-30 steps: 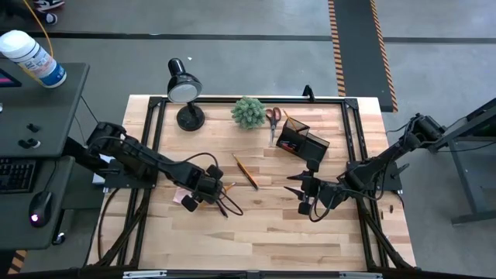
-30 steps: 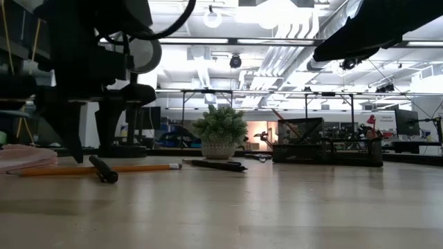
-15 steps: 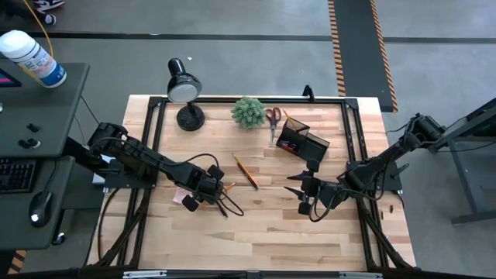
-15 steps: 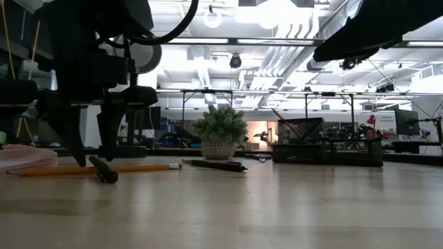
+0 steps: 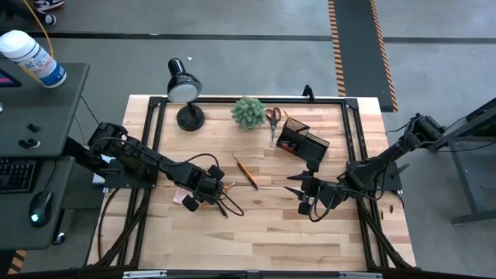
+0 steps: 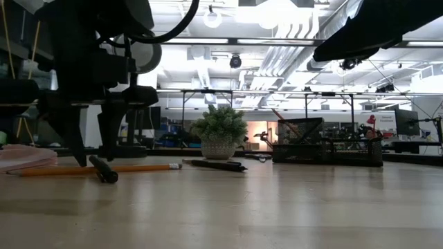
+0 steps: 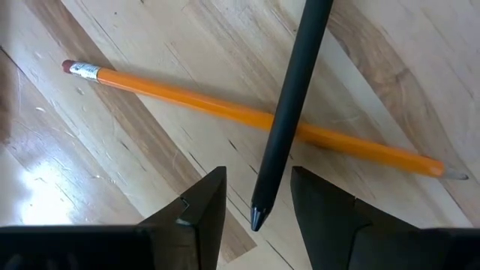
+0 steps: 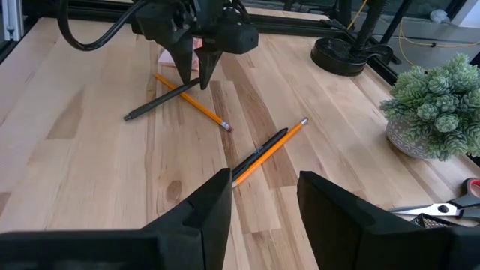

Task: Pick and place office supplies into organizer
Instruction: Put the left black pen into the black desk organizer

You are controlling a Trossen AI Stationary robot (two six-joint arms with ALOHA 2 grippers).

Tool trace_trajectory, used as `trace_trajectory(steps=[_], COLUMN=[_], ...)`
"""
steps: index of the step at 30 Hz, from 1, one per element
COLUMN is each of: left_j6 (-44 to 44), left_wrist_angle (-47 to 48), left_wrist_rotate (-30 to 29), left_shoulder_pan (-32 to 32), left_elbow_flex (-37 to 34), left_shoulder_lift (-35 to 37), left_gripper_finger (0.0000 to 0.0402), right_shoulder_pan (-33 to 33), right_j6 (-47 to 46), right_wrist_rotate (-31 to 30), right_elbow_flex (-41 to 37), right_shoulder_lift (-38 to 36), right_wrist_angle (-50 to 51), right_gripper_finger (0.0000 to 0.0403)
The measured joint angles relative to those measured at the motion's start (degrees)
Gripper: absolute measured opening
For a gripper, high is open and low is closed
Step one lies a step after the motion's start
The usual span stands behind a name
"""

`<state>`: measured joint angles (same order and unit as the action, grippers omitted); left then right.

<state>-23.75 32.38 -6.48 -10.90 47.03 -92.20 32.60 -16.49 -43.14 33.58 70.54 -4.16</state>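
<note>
Hovering low over the worktop, left pincer partly open, fingers straddling the tip of a black pen that lies crossed over an orange pencil; nothing gripped yet. Same pair found at the left of the worktop in the overhead view, black pen just past the left pincer, with a pink sticky-note pad partly hidden under the arm.

Right pincer parked mid-worktop, right of centre, also partly open and empty, facing toward the left arm.

Second pencil-and-pen pair lying diagonally near the centre, untouched. Red-handled scissors resting at the far edge, between the small green plant and the black organizer. Organizer sitting right of centre toward the far side, with a pencil and something reddish inside; contents otherwise too small to make out. Black desk lamp at the far left, no part of the job.

Judged from the layout: early going. Pens, pencils, pad and scissors all outside the organizer, except one pencil already in it. Likely step in hand: closing on the black pen. Left to do: nearly everything, each loose item carried across to the organizer on the right.
</note>
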Motion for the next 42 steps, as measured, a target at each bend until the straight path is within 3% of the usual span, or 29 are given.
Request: trace_trajectory(steps=[42], left_j6=[-0.1], left_wrist_angle=[-0.6], left_wrist_rotate=[1.0], left_shoulder_pan=[0.0], left_elbow_flex=[0.2], left_shoulder_lift=[-2.2], left_gripper_finger=[0.0137], right_shoulder_pan=[0.0], right_j6=[0.0], right_wrist_rotate=[0.0], right_elbow_flex=[0.1], right_shoulder_lift=[0.0], right_wrist_angle=[0.0], right_gripper_finger=[0.0145])
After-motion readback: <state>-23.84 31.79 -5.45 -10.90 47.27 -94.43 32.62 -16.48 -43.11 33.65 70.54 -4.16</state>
